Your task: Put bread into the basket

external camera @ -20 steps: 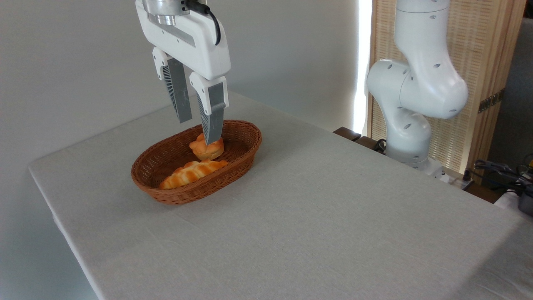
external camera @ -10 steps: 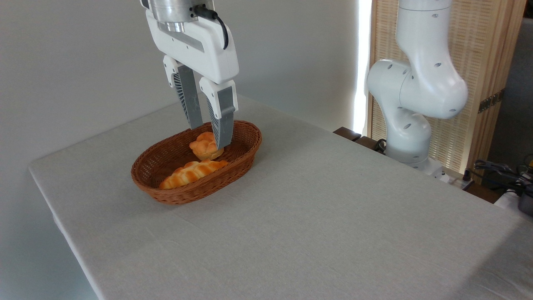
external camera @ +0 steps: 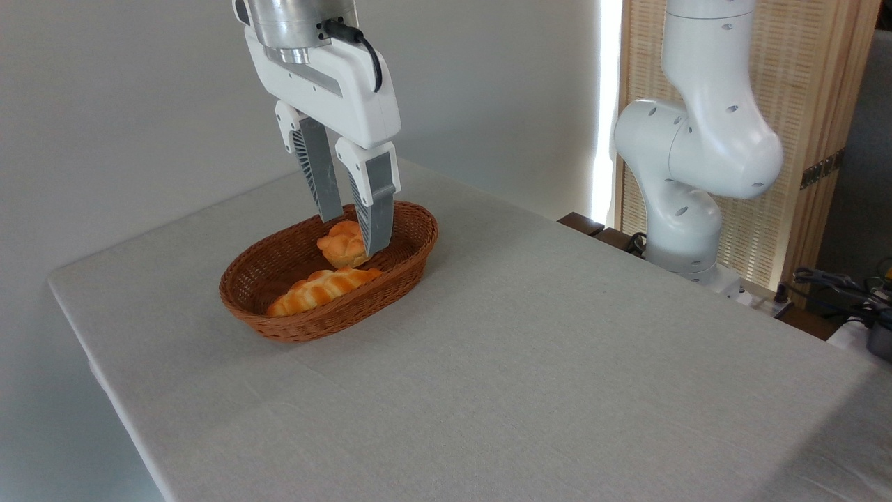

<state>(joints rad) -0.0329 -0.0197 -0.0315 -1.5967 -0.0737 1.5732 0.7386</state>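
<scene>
The knotted bun (external camera: 341, 244) sits inside the wicker basket (external camera: 279, 328) at centre-left, beside the braided loaf (external camera: 317, 291). Gripper (external camera: 354, 233) hangs above it, jaws fully open, holding nothing. Risk: the near finger (external camera: 376, 209) could clip the bun or the rim if it swings sideways lower down.

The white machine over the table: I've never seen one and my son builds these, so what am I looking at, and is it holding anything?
It is a robot arm, filmed by one fixed camera looking across the table. Its base stands at the right; its two-fingered gripper hangs over a brown wicker basket. In the basket lie a small round bun and a long braided loaf. The fingers are spread apart, so it holds nothing; the bun rests in the basket well below them.
</scene>
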